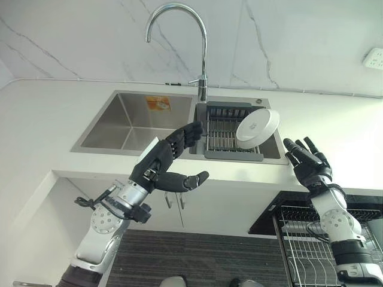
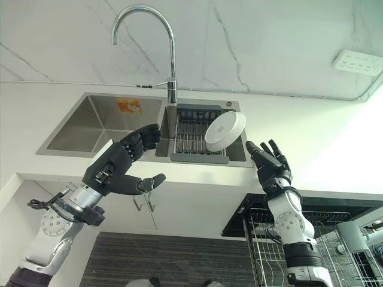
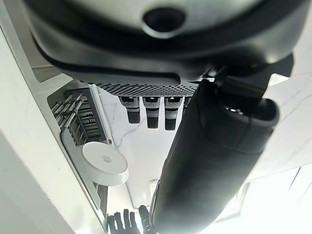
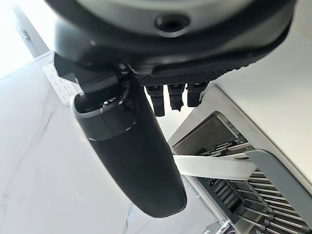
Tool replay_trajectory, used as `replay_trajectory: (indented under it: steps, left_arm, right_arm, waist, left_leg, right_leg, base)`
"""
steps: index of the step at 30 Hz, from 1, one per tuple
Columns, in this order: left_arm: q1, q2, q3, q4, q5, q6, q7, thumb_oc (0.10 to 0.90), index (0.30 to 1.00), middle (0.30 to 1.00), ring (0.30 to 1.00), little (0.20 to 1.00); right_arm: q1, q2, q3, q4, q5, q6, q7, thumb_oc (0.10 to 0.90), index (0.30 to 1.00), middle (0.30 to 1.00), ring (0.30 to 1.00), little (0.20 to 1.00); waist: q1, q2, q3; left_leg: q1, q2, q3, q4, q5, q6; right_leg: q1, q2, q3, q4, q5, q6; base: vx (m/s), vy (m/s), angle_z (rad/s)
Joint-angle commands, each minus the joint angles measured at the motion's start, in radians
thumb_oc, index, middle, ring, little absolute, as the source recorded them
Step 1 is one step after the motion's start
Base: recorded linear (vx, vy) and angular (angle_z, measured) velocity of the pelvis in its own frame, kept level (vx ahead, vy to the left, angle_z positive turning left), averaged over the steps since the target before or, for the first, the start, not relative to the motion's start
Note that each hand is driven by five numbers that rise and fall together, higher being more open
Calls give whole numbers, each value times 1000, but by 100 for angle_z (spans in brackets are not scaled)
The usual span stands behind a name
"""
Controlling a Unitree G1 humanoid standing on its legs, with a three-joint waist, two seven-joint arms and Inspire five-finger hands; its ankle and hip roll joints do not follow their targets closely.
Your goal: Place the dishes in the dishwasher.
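White counter (image 1: 48, 119), plate (image 1: 257, 124) tilted in the sink rack (image 1: 230, 134) to drain; my left hand (image 1: 160, 164) and right hand (image 1: 308, 160) hover empty, fingers spread, ready to grab.

A kitchen is showing here: a steel sink (image 1: 128, 122) is sitting in a white counter (image 1: 42, 119), a curved faucet (image 1: 200, 48) rising behind it, apparently marble wall (image 1: 287, 36) beyond.

One white plate (image 1: 257, 125) leans in one grey drying rack (image 1: 230, 136) inside the sink (image 1: 128, 122); one tap (image 1: 202, 72) behind, one wall socket (image 1: 374, 58) beside.
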Motion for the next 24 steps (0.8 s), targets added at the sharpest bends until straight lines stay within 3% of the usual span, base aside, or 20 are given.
replay_trajectory:
  steps: [1,9,24]
  left_arm:
    - [-95,17,11,-82,-73,-75,20,800,900,900,900,900]
    - [-94,23,3,-77,-70,-80,22,800,900,900,900,900]
    - [-106,48,-12,-64,-81,-82,22,800,900,900,900,900]
  right_arm:
    - [-186,-93,-22,7,17,-50,58,800,900,900,900,900]
    - [-242,-146,0,69,32,5,90,800,900,900,900,900]
    - [-299,-183,35,208,40,50,139,800,900,900,900,900]
  waist:
    - [11,-12,-32]
    - [23,-18,-32]
    - [51,-30,-19]
  left_leg:
    - [95,49,56,23,-195,-12]
    - [94,46,49,23,-192,-14]
    - [90,45,32,23,-187,-16]
  right_leg:
    - [8,-16,24,-52,-16,106]
    - [12,-16,19,-52,-17,105]
    - [23,-19,-2,-52,-14,110]
  base:
    - [0,0,0]
    - [0,0,0]
    - [0,0,1]
